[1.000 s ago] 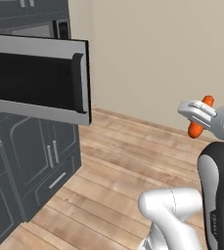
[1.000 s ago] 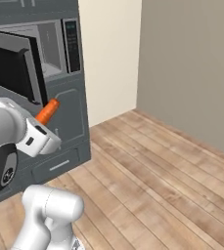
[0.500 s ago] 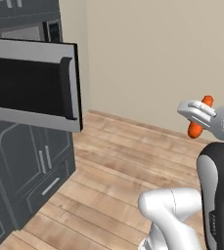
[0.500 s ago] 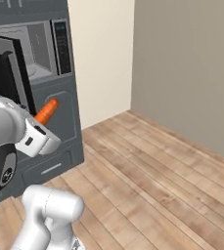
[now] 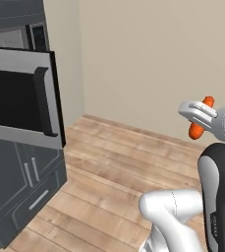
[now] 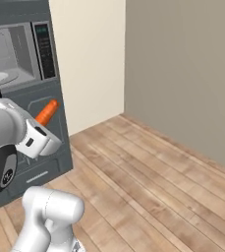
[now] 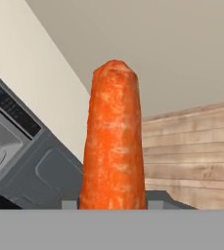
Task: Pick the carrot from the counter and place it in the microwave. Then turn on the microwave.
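The orange carrot (image 5: 197, 130) hangs in the air at the right of the left base view, and my gripper (image 5: 201, 117) is shut on it. From the right base view the carrot (image 6: 48, 111) sticks up and to the right out of the gripper (image 6: 39, 126), in front of the microwave's lower panel. The microwave (image 6: 15, 56) stands open, with its light cavity and its keypad (image 6: 45, 44) showing. Its black glass door (image 5: 20, 106) swings out at the left. In the hand view the carrot (image 7: 113, 141) stands upright in the middle, with the microwave (image 7: 15, 141) to its left. The counter is out of view.
Dark grey cabinet drawers (image 5: 25, 197) sit below the microwave. A wooden floor (image 5: 109, 167) stretches toward beige walls that meet in a corner (image 6: 125, 59). My white arm rises at the lower right (image 5: 217, 197).
The base has turned, so the whole picture has slid left in both base views. The carrot stays in the gripper, held as before.
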